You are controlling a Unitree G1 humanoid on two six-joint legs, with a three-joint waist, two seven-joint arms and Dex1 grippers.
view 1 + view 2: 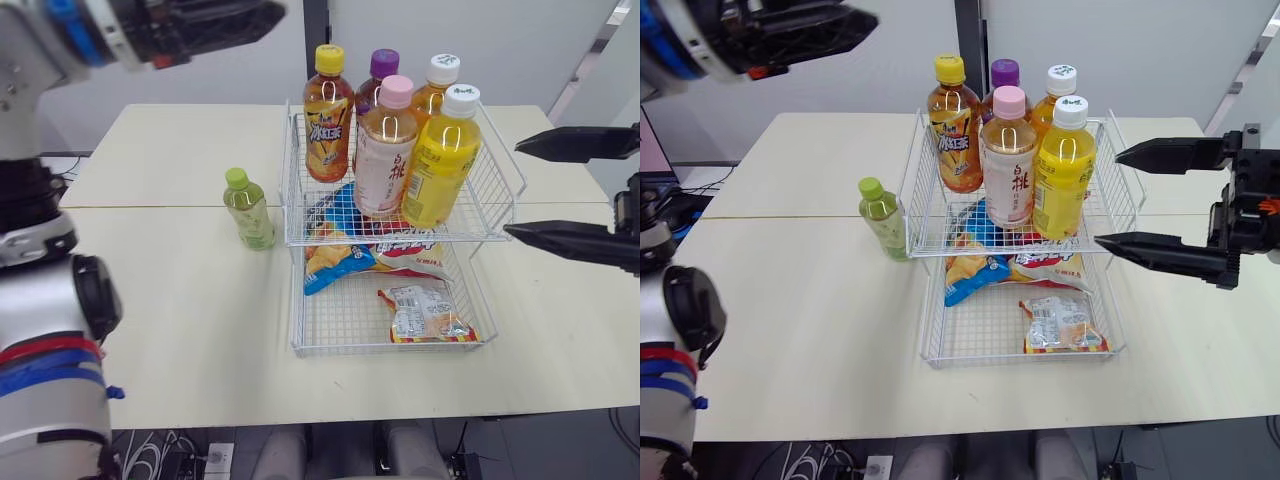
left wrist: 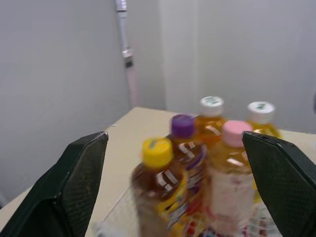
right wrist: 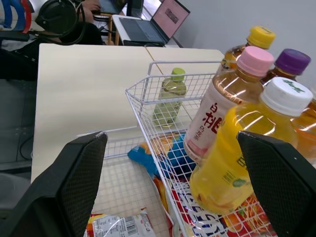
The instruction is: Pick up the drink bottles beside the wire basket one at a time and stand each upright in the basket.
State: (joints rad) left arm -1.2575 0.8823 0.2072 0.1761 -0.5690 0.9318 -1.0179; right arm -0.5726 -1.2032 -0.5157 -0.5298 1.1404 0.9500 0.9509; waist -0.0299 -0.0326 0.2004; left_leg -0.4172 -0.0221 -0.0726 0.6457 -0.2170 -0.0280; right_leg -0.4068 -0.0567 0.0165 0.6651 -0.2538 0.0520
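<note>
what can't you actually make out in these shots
Purple-capped dark bottle: label hidden behind the pink-capped peach bottle, eye views.
Blue-and-orange snack bag: top covered by the upper tier of the white wire basket and its bottles, eye views.
Bottle labels, left wrist view: blurred.
Small green-capped bottle: label print too small to read.

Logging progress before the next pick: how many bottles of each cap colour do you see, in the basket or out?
Yellow-cap bottle: 1
Purple-cap bottle: 1
Pink-cap bottle: 1
White-cap bottles: 2
Green-cap bottle: 1, outside the basket
Total: 6
</note>
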